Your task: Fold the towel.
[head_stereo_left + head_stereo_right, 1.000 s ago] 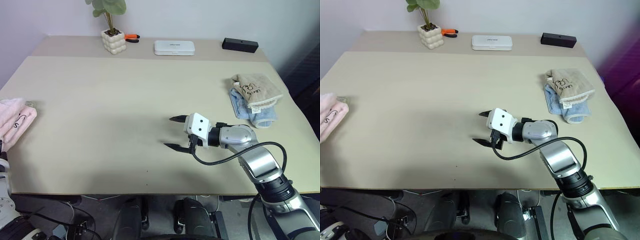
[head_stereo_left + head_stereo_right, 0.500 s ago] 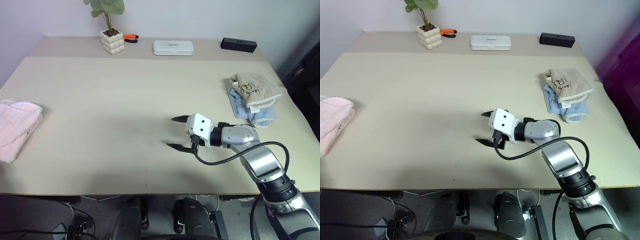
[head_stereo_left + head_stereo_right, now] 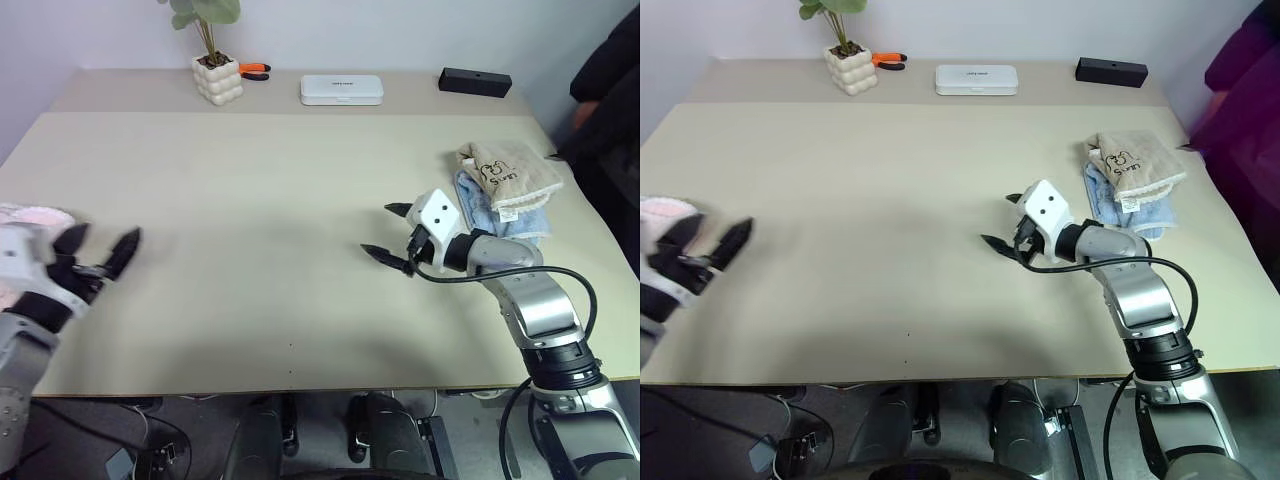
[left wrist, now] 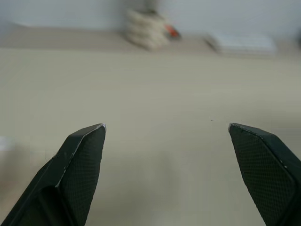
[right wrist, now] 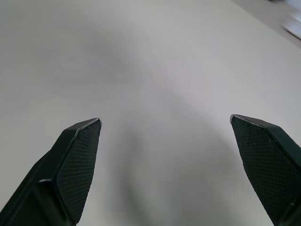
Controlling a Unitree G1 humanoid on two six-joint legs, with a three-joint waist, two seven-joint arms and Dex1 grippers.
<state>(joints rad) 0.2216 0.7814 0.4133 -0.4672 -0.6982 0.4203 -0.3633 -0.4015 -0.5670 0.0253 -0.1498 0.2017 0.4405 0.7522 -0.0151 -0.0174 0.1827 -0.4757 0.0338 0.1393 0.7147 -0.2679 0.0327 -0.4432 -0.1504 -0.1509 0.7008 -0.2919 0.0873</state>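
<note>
Nearest to you, at the left edge of the desk [image 3: 250, 200], your left hand [image 3: 98, 252] hovers with its two black fingers spread wide and nothing between them. Just behind it, at the same left edge, you see a small part of the pink towel [image 3: 30, 214]; the hand and arm hide most of it, so you cannot tell how it is folded.

Your right hand [image 3: 392, 232] is a little farther in, on the right half of the desk, above the bare surface. Its fingers are also spread wide and hold nothing.

Just beside it, toward the right edge, a beige folded towel [image 3: 512, 172] lies on top of a blue folded towel [image 3: 478, 201].

At the far side of the desk stand a potted plant [image 3: 216, 72], with an orange-handled tool [image 3: 252, 70] next to it, then a flat white box [image 3: 341, 90] and a black box [image 3: 474, 81]. A person's dark sleeve [image 3: 605, 110] shows at the right edge.
</note>
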